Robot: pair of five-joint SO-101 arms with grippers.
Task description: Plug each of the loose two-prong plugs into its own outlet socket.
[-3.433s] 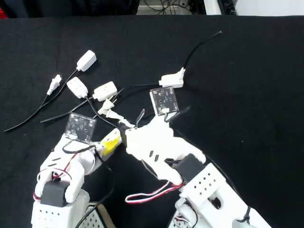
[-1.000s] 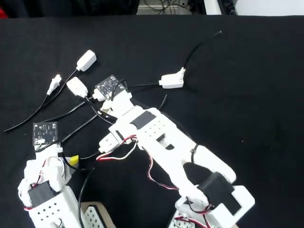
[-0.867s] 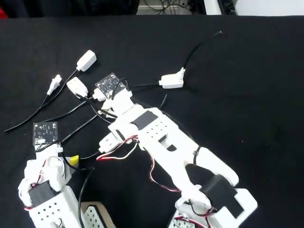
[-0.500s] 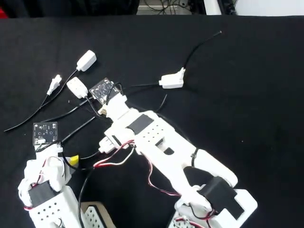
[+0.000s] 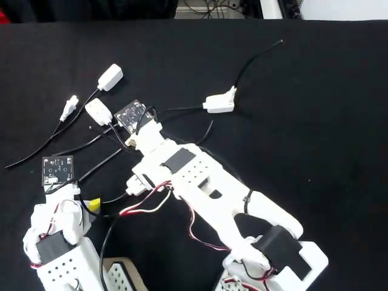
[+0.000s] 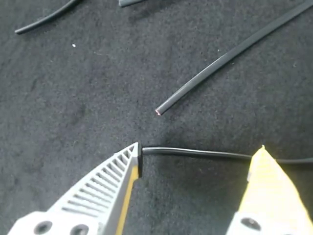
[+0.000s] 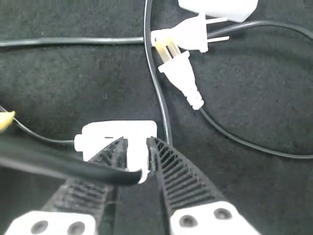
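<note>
My right gripper (image 7: 136,144) is shut on a white plug at a white outlet socket (image 7: 105,134) lying on the black cloth. A thick black cable (image 7: 68,166) crosses in front of its fingers. Just beyond lie two white two-prong plugs (image 7: 188,35) (image 7: 180,76), touching each other, and another white socket (image 7: 220,7). In the high view the right arm (image 5: 182,167) stretches toward the left cluster, covering that socket. More sockets (image 5: 110,77) (image 5: 98,111) (image 5: 219,103) and a small plug (image 5: 68,108) lie around it. My left gripper (image 6: 200,152) hangs open over a thin black cable (image 6: 195,152).
Black cables run across the cloth; one cut end (image 6: 159,111) lies close ahead of the left gripper. The left arm (image 5: 54,230) sits at the front left. The far right of the table (image 5: 327,121) is bare black cloth.
Since 3.4 s ago the left arm pulled back to the front left and the right arm reached to the left cluster. In the last second the right wrist sank and shifted slightly left.
</note>
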